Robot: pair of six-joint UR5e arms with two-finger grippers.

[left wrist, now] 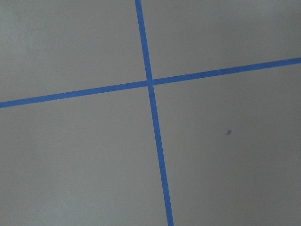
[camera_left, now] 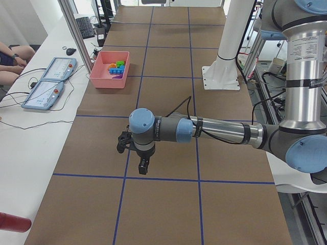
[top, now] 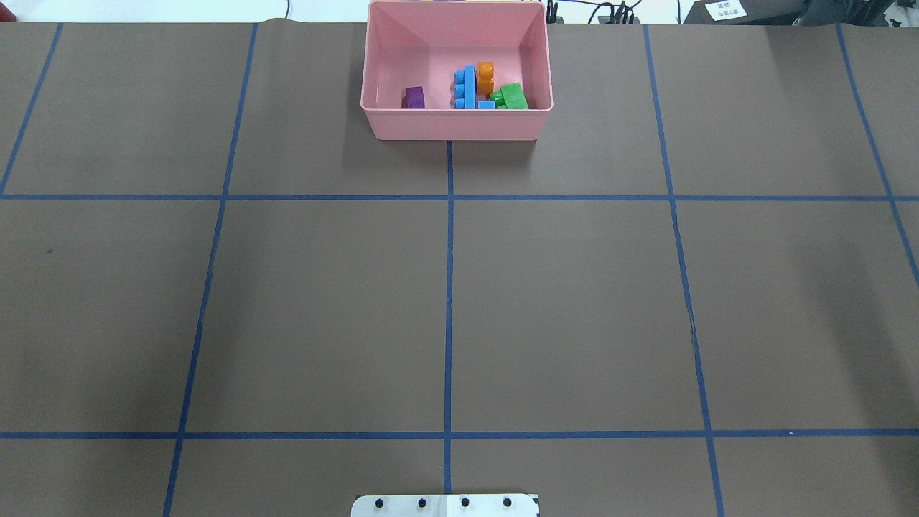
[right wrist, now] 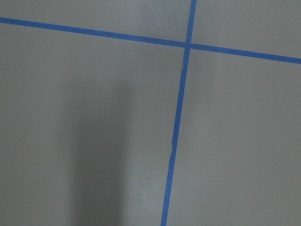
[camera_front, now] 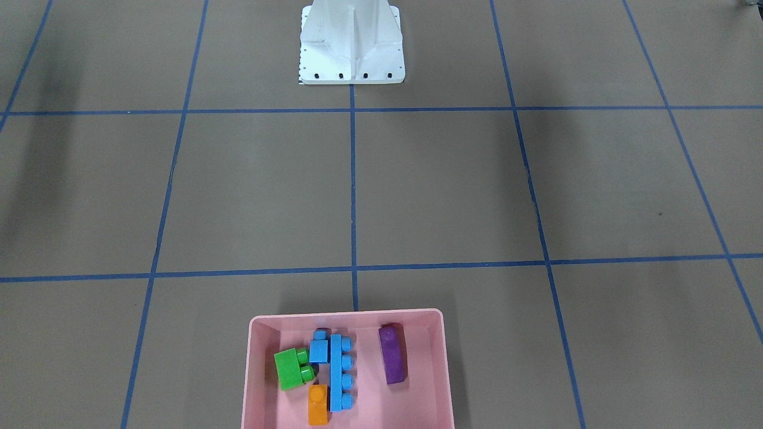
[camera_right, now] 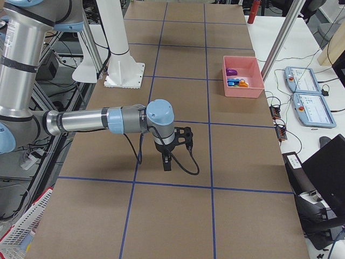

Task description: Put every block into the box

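We counted all five blocks [camera_front: 337, 372] in the box [camera_front: 430, 387], purple brick [camera_front: 392, 355] at three o'clock. We judged the left gripper [camera_left: 143, 165] and right gripper [camera_right: 167, 163], whose opening we could not tell, needed only to avoid it.

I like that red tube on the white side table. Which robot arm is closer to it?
Left. The left gripper hangs over the half of the table nearest the red tube. The right gripper hangs over the opposite half, much farther away.
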